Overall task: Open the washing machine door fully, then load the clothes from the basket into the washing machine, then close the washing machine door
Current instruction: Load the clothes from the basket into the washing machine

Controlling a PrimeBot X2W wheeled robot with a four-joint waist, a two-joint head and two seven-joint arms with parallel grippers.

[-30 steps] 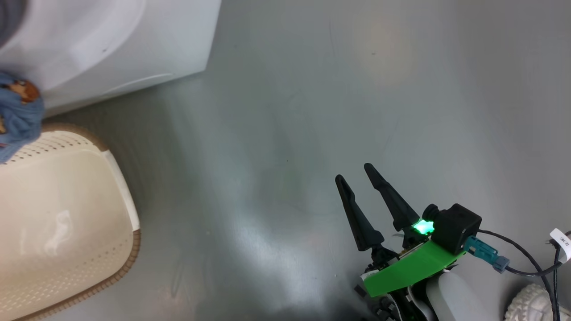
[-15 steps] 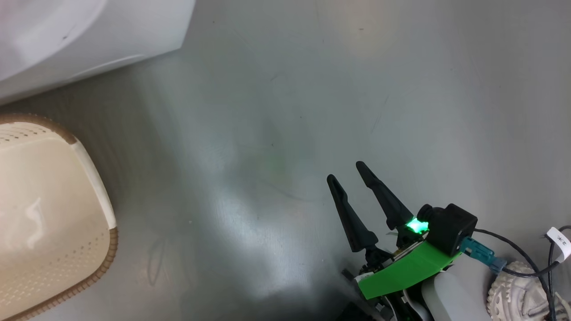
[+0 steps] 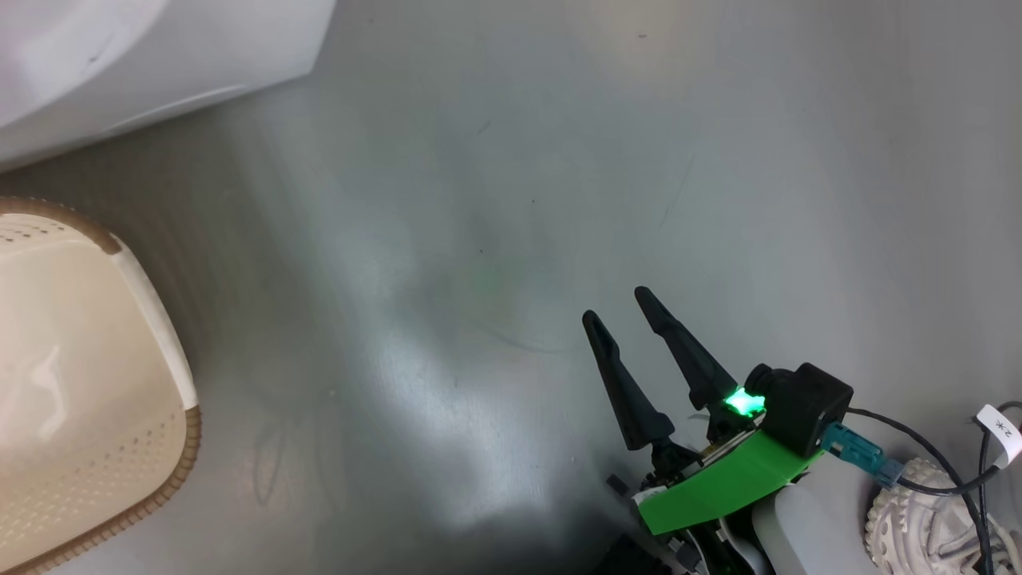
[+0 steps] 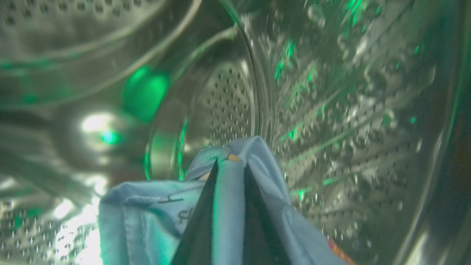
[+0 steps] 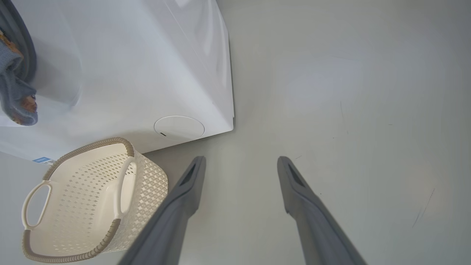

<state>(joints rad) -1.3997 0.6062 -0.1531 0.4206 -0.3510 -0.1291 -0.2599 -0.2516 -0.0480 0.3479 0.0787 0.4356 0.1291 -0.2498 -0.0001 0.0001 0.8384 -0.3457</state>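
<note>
Left gripper [image 4: 230,164]: clamped down on the clothes [image 4: 147,217], and a fold of light blue fabric is pinched between the 2 dark fingers, right up to the tips
Clothes: the light blue cloth is held up inside the drum [image 4: 331,110], and the rest of it is draped down and to the left below the fingers in the left wrist view
Blue bundle [image 5: 14,92]: seen from the right wrist view, fabric with orange-brown figures is hung out of the machine's mouth over the grey rubber ring [image 5: 27,44]; whether it is the same piece cannot be told
Drum: perforated steel walls are lit with green glints all around the left gripper
Right gripper [image 3: 616,306]: spread wide, nothing is held, and it is poised above the grey floor [image 3: 479,160]; in its own wrist view the 2 fingers are seen well apart, with floor between them
Basket [image 5: 88,144]: set on the floor just beside the lower front of the washing machine [image 5: 147,55], near the round flap [image 5: 179,127]; cream perforated walls, a brown rim band and 2 white handles are shown, well apart from the right gripper
Washing machine: its white front is caught at the upper left of the right wrist view, and a blue sticker [image 5: 42,160] is glimpsed at its lower edge, just by the basket
</note>
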